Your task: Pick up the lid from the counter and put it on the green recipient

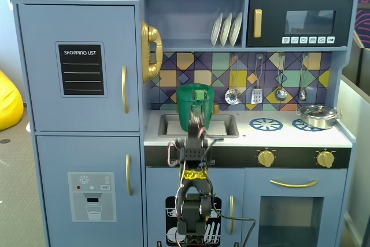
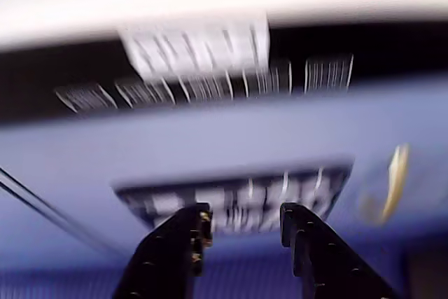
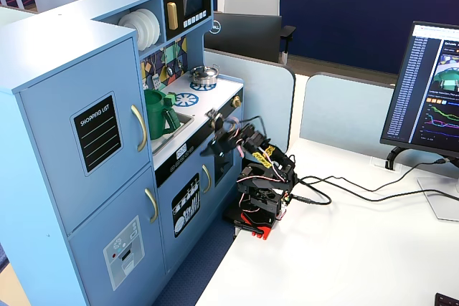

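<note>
The green recipient (image 1: 195, 107) stands upright in the sink's middle; in another fixed view (image 3: 158, 114) its handle faces the counter's front. No separate lid shows on the counter, and I cannot tell whether one sits on the recipient's flat top rim. My gripper (image 1: 197, 123) is blurred, in front of the counter edge just below the recipient, also in another fixed view (image 3: 217, 136). In the wrist view the gripper (image 2: 245, 213) is open and empty, facing the blurred black panel and blue door.
A shiny steel pot (image 1: 317, 115) sits on the right burner, beside a blue burner ring (image 1: 265, 124). The sink (image 1: 222, 126) shows on both sides of the recipient. Utensils (image 1: 257, 93) hang on the back wall. Cables (image 3: 344, 190) and a monitor (image 3: 430, 91) are on the white desk.
</note>
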You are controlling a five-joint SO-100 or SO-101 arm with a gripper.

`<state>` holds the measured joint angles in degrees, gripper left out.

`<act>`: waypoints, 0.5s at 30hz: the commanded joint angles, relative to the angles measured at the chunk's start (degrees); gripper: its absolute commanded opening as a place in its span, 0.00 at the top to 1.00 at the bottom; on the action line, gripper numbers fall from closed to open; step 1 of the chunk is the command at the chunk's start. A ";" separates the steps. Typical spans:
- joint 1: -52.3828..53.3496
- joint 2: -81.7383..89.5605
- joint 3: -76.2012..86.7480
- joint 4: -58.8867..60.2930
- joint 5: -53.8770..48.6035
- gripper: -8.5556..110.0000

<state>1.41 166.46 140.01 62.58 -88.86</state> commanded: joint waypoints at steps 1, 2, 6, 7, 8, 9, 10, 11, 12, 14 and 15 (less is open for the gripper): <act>-2.64 5.62 17.84 -8.00 2.90 0.93; -3.25 6.77 21.36 -8.61 4.48 0.93; -5.10 12.83 29.44 -0.62 5.19 0.93; -5.19 14.24 30.67 1.93 5.80 0.93; -5.19 15.38 31.64 4.39 6.15 0.93; -5.27 15.47 31.64 7.21 6.59 0.93; -5.54 15.38 31.64 9.32 7.82 0.93; -5.71 15.47 31.64 11.87 8.53 0.93; -5.89 15.47 31.64 14.33 9.05 0.93; -5.89 15.47 31.64 20.13 9.76 0.92; -5.71 15.56 31.73 22.94 9.49 0.92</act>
<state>-4.22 181.76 171.65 75.59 -80.68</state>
